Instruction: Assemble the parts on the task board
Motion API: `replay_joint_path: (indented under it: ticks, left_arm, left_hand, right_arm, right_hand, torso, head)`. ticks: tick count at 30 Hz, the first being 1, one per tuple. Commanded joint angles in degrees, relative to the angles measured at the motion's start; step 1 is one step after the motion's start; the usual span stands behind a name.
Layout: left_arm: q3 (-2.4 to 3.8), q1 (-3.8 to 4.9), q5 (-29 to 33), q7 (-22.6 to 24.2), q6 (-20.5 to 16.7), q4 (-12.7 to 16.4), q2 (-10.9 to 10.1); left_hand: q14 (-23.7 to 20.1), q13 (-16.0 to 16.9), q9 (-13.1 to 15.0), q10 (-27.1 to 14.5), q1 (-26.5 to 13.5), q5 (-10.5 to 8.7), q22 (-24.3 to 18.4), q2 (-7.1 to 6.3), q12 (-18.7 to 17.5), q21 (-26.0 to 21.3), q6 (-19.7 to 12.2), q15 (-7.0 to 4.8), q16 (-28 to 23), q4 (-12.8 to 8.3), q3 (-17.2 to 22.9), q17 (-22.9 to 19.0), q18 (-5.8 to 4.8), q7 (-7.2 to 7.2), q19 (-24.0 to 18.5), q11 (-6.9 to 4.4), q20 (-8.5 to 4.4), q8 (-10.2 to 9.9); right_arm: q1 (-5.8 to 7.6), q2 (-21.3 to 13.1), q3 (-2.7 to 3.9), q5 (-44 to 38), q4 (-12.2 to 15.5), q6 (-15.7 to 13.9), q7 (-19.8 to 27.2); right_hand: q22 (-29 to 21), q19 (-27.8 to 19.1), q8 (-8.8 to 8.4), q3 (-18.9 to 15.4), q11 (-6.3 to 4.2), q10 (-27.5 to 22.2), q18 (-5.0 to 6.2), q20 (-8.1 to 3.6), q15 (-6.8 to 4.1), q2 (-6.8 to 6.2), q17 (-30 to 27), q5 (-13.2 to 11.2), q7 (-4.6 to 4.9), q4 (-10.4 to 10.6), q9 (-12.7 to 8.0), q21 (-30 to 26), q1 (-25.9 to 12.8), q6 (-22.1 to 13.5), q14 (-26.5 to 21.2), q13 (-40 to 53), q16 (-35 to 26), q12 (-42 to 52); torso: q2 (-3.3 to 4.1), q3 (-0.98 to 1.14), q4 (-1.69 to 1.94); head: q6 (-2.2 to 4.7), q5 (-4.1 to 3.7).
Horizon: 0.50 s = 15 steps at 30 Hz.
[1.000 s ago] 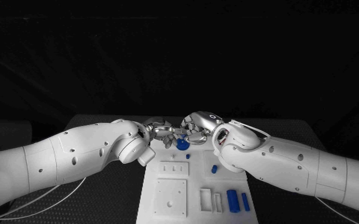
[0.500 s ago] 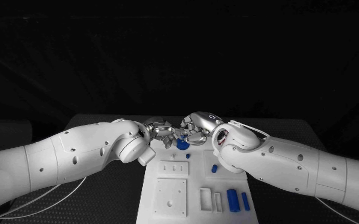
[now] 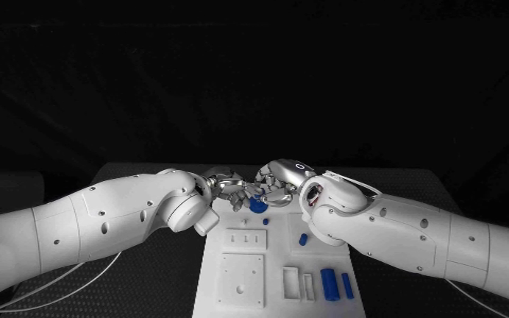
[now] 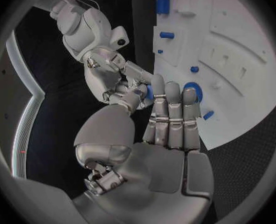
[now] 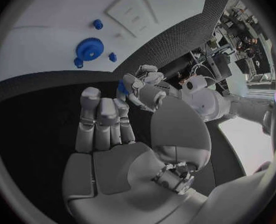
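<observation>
At least eight blue parts can be counted. One small blue piece (image 4: 148,92) sits up off the board, between the meeting fingertips of the left hand (image 3: 225,184) and the right hand (image 3: 278,183). Both hands touch or nearly touch it, and I cannot tell which hand actually has hold of it, or whether both do. Each hand's long fingers lie bent and close together, with the thumb set apart.

Five more parts show on the white board (image 3: 212,299) in the head view. One round gear (image 3: 258,205) lies at the board's 12 o'clock end, just below the two hands. One tiny peg (image 3: 265,221) stands just beside it, toward 6 o'clock. One short piece (image 3: 304,240) lies near the board's 3 o'clock edge, close to the right arm. Two long bars (image 3: 330,284) lie side by side at the 5 o'clock corner.

Two white raised plates, a square one (image 3: 242,280) and a smaller one (image 3: 246,239), take up the 7 to 9 o'clock side. The black table (image 3: 424,182) carries the board, and one white cable (image 3: 64,283) trails across it at 8 o'clock.
</observation>
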Motion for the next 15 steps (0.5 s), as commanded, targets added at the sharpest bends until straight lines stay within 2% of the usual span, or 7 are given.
replay_joint_path:
  ticks: [1,4,10,15]
  left_arm:
    - [0.08,0.1,0.3,0.5,1.1,0.3,0.0]
    - [0.08,0.1,0.3,0.4,1.1,0.3,0.0]
    - [0.08,0.09,-0.3,0.0,1.2,0.3,0.0]
    - [0.08,0.09,-0.7,-0.2,1.0,0.3,-0.1]
  left_hand:
    - [-0.3,0.1,1.3,0.0,-0.2,0.14,-0.1,0.78,0.3,0.1,1.8,-0.11,0.4,-0.7,0.4,-0.2,-1.04,-1.26,-0.4,-0.54,-4.16,0.4]
    - [-0.3,0.1,1.8,0.1,-0.8,0.04,-0.3,0.88,0.2,0.2,2.3,-0.11,0.6,-0.8,1.0,-0.4,-1.09,-1.38,-0.4,-0.62,-4.18,0.6]
    - [-0.2,0.2,3.3,0.5,-2.2,-1.69,-0.5,0.23,0.3,0.6,3.5,-0.25,1.2,-0.3,3.2,-0.9,-1.1,-1.8,-0.3,-0.92,-4.33,1.4]
    - [0.1,0.5,4.4,1.1,-2.8,-1.84,-0.6,0.1,0.8,1.0,4.3,-0.51,2.0,-0.2,3.8,-0.9,-1.08,-2.15,-0.1,-1.25,-4.51,1.9]
  right_arm:
    - [-0.03,0.0,-0.01,-0.5,-0.1,1.0,0.2]
    - [-0.03,0.0,-0.01,-0.5,0.0,1.0,0.2]
    - [-0.04,0.1,-0.04,-0.5,0.1,1.0,0.2]
    - [-0.04,0.0,-0.04,-0.5,0.2,0.9,0.1]
  right_hand:
    - [0.8,0.2,0.18,0.3,0.04,0.3,0.75,-0.13,-0.1,0.53,0.1,0.4,2.38,0.0,0.7,0.2,0.2,6.9,0.4,0.1,-0.4,0.0]
    - [0.8,0.2,0.17,0.3,0.04,0.3,0.75,-0.13,-0.1,0.52,0.1,0.4,2.38,0.0,0.7,0.2,0.2,6.9,0.4,0.1,-0.4,0.0]
    - [0.8,0.2,0.16,0.4,0.04,0.3,0.75,-0.12,-0.1,0.51,0.0,0.4,2.38,0.0,0.8,0.1,0.2,6.9,0.4,0.1,-0.4,0.0]
    - [0.8,0.2,0.15,0.4,0.04,0.3,0.75,-0.12,-0.1,0.49,0.0,0.4,2.37,0.0,0.8,0.1,0.1,6.9,0.4,0.1,-0.4,0.0]
  torso:
    - [0.03,-0.05,0.02]
    - [0.01,-0.07,0.0]
    - [0.0,-0.03,0.04]
    - [-0.01,-0.02,0.0]
  head:
    - [-0.04,-0.08]
    - [-0.04,-0.03]
    - [-0.07,-0.04]
    - [-0.09,0.04]
